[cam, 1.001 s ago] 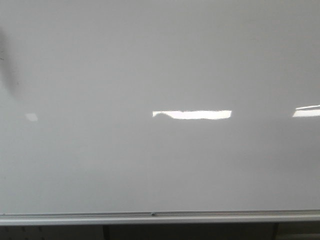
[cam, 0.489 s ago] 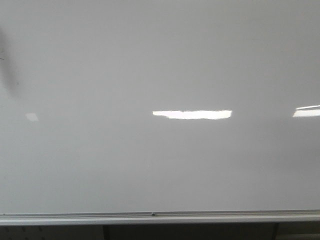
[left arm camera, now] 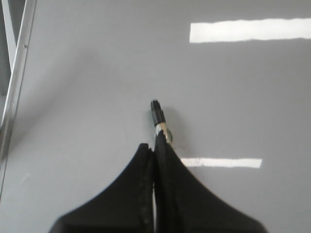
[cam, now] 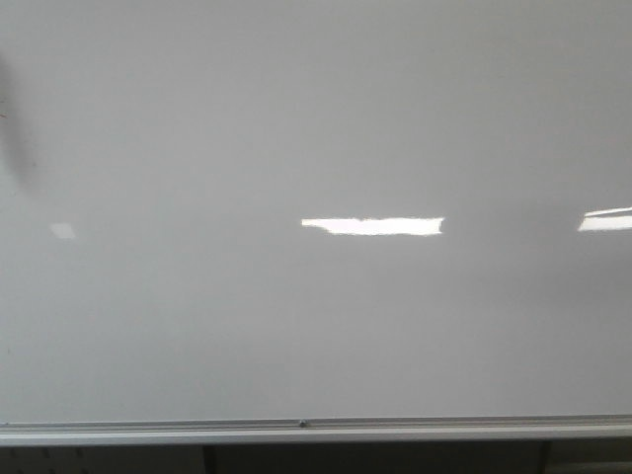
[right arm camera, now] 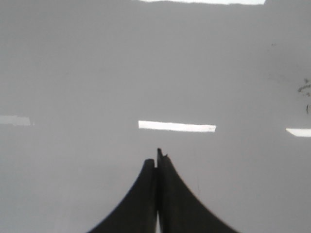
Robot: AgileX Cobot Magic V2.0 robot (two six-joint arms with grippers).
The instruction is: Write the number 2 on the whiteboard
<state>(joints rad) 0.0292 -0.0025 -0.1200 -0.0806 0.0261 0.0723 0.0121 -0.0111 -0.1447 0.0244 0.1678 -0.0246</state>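
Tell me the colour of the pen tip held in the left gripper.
Black, on the marker held by the left gripper; clearest in the left wrist view.

Three views — one shared whiteboard (cam: pixel 316 118)

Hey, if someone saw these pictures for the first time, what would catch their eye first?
Probably the bright light reflection glaring mid-way across the big blank whiteboard. Next, the left gripper, its dark fingers pinched on a marker pointing at the board. No number is visible.

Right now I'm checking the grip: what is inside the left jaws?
A marker is clamped in the left gripper; only its dark tip and a short metallic band stick out toward the whiteboard. Its body is hidden between the closed jaws.
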